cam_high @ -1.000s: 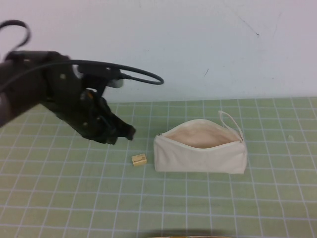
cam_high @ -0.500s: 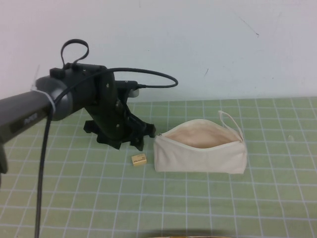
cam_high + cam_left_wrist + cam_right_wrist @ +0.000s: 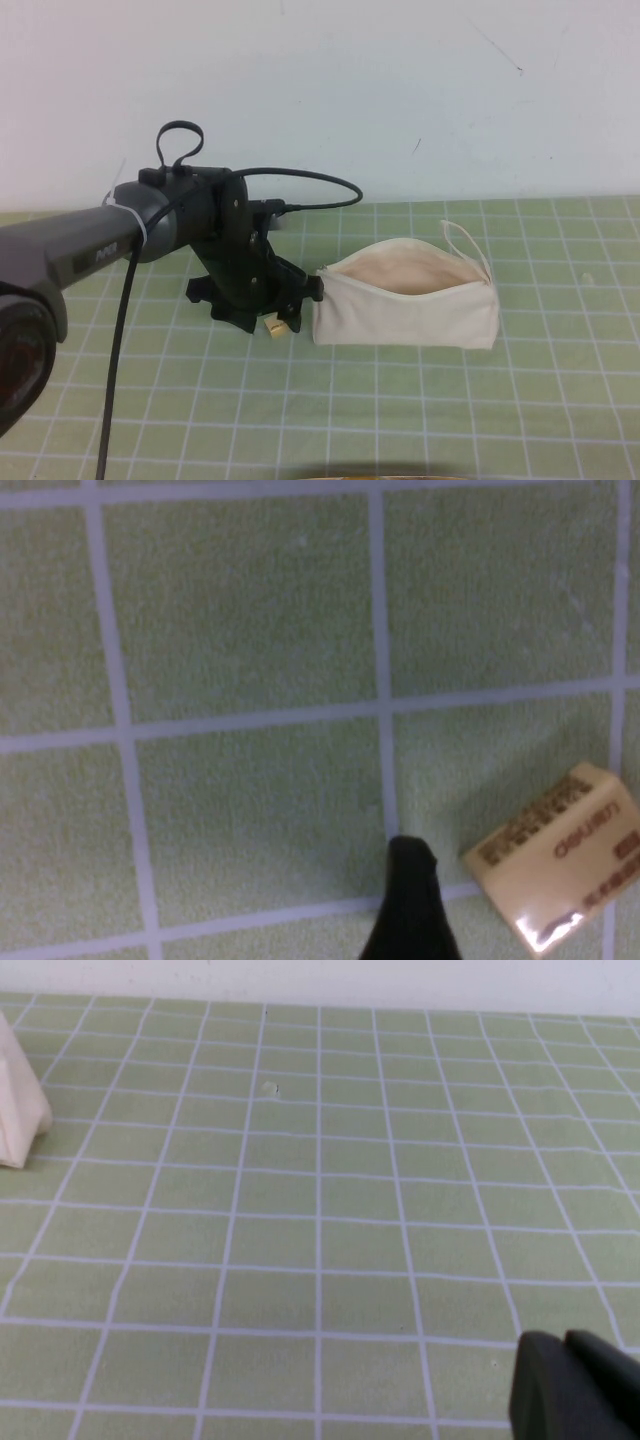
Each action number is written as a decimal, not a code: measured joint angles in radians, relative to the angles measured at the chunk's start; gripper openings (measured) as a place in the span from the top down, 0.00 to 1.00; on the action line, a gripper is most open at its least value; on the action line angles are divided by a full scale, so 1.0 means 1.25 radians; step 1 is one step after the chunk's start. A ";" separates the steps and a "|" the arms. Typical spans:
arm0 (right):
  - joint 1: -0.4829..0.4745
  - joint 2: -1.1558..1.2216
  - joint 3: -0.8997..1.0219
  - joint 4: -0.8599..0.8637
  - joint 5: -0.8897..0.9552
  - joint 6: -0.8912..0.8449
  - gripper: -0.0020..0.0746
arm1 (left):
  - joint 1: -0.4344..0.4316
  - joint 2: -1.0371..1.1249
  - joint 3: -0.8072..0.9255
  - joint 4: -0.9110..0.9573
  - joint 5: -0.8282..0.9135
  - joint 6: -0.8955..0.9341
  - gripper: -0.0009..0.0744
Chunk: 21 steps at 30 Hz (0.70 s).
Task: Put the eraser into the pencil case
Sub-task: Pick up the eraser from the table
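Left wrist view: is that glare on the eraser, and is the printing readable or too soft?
Left wrist view: a small white glint sits on the eraser's lower edge; its dark print shows as lines but is too soft to read; one dark fingertip of the left gripper is blurred. High view: the eraser is partly hidden behind that gripper, beside the pencil case.

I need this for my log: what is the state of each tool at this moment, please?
Left tool: low over the eraser, holding nothing; open.
Right tool: above bare mat, away from the pencil case; closed.
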 joint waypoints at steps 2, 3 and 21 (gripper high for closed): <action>0.000 0.000 0.000 0.000 0.000 0.000 0.98 | -0.001 0.000 0.000 -0.003 -0.005 0.000 0.39; 0.000 0.000 0.000 0.000 0.000 0.000 0.98 | -0.002 0.001 0.000 -0.003 -0.009 0.000 0.39; 0.000 0.000 0.000 0.000 0.000 0.000 0.98 | -0.003 0.003 -0.007 0.005 0.010 0.012 0.61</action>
